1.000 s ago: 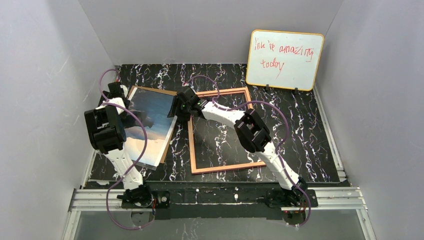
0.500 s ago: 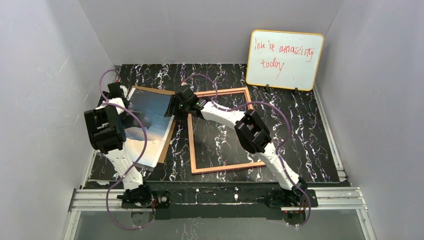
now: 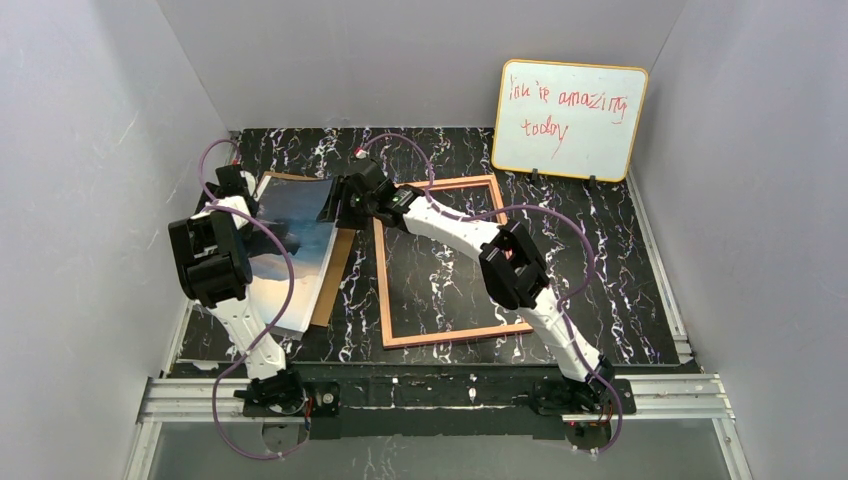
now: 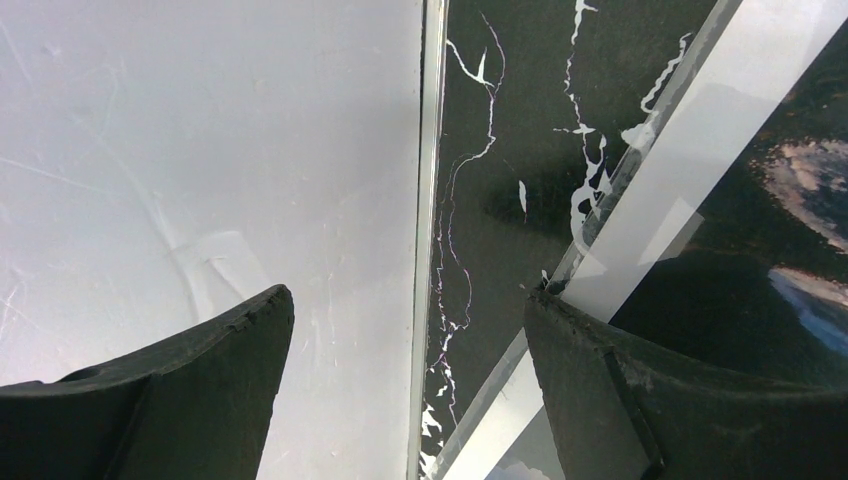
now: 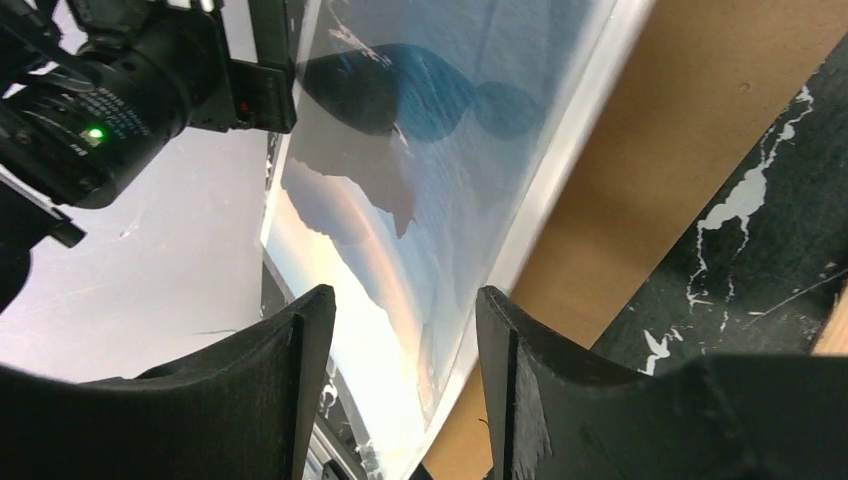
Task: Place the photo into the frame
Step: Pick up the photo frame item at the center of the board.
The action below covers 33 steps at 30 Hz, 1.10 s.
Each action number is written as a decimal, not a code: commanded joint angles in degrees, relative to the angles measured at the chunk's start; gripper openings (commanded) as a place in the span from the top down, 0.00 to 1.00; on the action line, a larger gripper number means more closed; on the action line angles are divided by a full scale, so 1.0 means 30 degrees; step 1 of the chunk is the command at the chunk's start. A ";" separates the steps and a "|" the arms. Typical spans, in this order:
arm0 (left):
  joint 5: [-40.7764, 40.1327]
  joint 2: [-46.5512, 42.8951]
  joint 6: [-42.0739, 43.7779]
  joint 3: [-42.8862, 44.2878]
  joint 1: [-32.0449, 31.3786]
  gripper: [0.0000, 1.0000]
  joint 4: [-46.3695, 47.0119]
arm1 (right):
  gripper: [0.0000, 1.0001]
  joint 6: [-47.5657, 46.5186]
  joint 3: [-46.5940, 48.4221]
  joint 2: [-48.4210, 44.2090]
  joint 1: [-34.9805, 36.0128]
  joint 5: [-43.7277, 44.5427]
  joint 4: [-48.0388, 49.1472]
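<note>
one glossy seascape photo tilts at the table's 9 o'clock side, its 3 o'clock edge raised off the brown backing board. that edge runs between the right gripper, whose fingers stand apart on either side of it. the left gripper, jaws wide apart, sits at the photo's 11 o'clock corner. the frame lies flat just beside the board, at 3 o'clock. a whiteboard stands at the table's 1 o'clock.

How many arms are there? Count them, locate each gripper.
2, none hidden. Left gripper hangs open at the photo's far left corner; right gripper straddles its raised right edge.
</note>
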 commanded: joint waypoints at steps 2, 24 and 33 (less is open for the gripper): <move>0.2551 0.1202 -0.0646 -0.1511 -0.0257 0.15 -0.4224 | 0.38 0.0369 0.2143 0.0019 0.0512 -0.0512 -0.0796; 0.4593 0.1047 -0.0797 -0.0837 -0.0430 0.16 -0.6523 | 0.44 0.2463 -0.0606 0.0756 0.0030 -0.3053 0.6087; 0.4771 0.0944 -0.0605 -0.0286 -0.0362 0.14 -0.7270 | 0.67 0.1993 -0.1567 0.0131 0.0029 -0.2368 0.6559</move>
